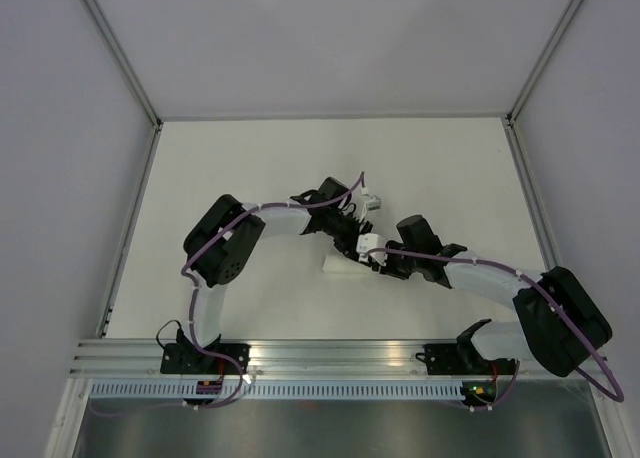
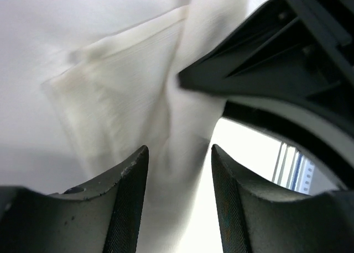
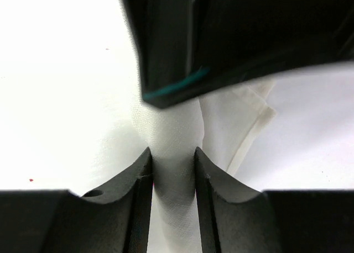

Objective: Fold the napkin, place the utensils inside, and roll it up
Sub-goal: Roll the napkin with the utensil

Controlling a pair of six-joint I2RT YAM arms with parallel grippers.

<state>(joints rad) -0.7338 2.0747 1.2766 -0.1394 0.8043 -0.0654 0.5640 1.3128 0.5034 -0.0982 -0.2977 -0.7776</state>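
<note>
Top external: we see both arms meeting over the small white napkin (image 1: 338,266) at the middle of the table (image 1: 250,158). Left wrist: the left gripper (image 2: 180,203) straddles a cloth fold; we cannot tell whether it pinches. Right wrist: the right gripper (image 3: 173,203) is clamped on a bunched ridge of napkin.

White bench (image 1: 250,168) across the middle, pale grey walls (image 1: 330,38) at 9, 12 and 3 o'clock, aluminium corner posts (image 1: 115,50), ribbed aluminium rail (image 1: 330,356) at 6 o'clock, soft even light
</note>
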